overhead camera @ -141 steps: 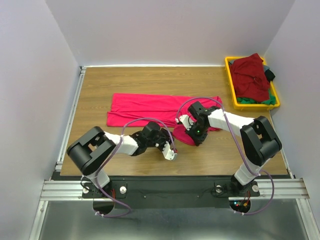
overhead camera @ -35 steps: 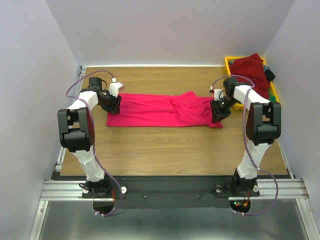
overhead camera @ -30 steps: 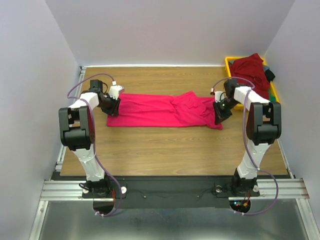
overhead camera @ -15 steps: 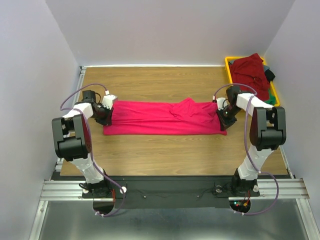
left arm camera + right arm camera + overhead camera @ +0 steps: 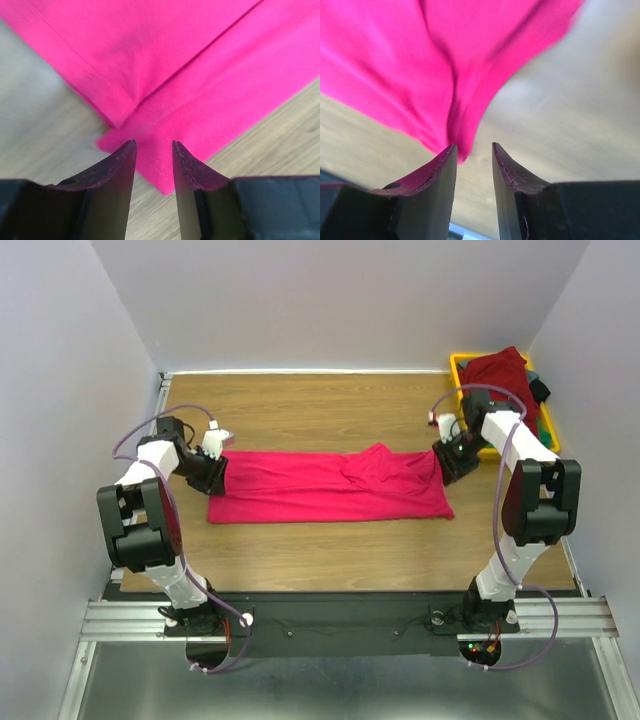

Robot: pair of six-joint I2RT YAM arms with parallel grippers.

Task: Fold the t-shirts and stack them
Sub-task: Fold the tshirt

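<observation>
Left tool (image 5: pixel 154 149) and right tool (image 5: pixel 474 149) stand parted, empty, at crimson t-shirt (image 5: pixel 330 485) ends. Risk: hem snags a finger on withdrawal, skews fold.

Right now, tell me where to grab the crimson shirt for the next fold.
Probably take the shirt by its short ends: left pincer from the left, right pincer from the right. It lies flat as a long band across the table, an end beside each pincer.
</observation>
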